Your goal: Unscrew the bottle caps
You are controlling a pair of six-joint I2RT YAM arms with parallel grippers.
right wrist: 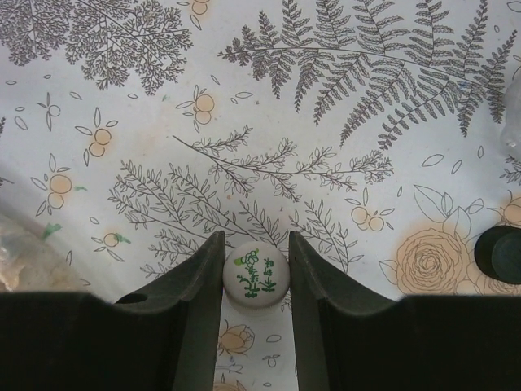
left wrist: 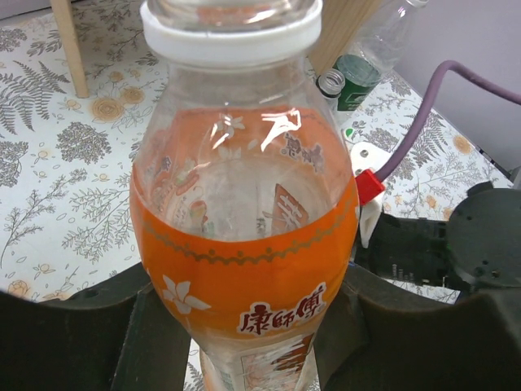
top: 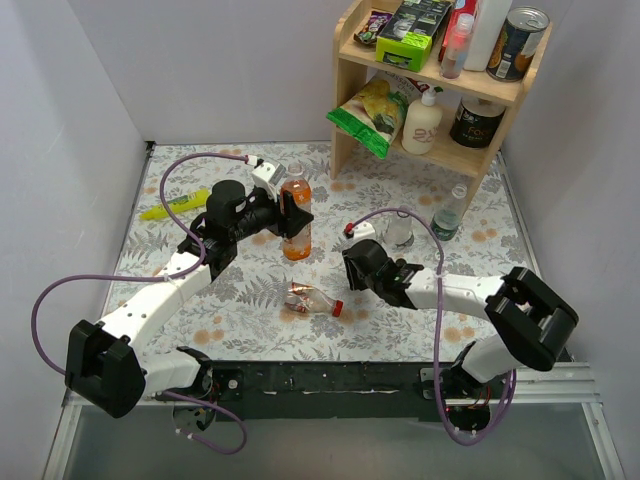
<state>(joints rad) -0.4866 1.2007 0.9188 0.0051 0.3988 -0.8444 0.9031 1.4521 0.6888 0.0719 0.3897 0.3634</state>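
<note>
- One reddish-labelled bottle nearest the arm bases: lies on its side on the floral tablecloth, red cap on, pointing right.
- Just behind and to the right, right gripper: points down at the cloth. In its wrist view, fingers closed against both sides of a white cap with green print. Cannot tell whether the cap rests on the cloth or hangs just above it.
- Black cap: sits on the cloth, apart from those fingers, partly cut off by the frame edge.
- Further back on the left, left gripper: clamps the orange bottle at its label, one finger on each side. Held upright above the cloth.
- White collar ring at that bottle's neck. Top cropped in the wrist view and too small from above to tell whether capped.
- Clear bottle: upright, just behind the right gripper. Label not readable.
- Green-labelled bottle: upright, just beyond and right of the clear one, near the foot of the shelf.
- Farthest, back right, wooden shelf: holds tins, a white pump bottle and a green snack bag.
</note>
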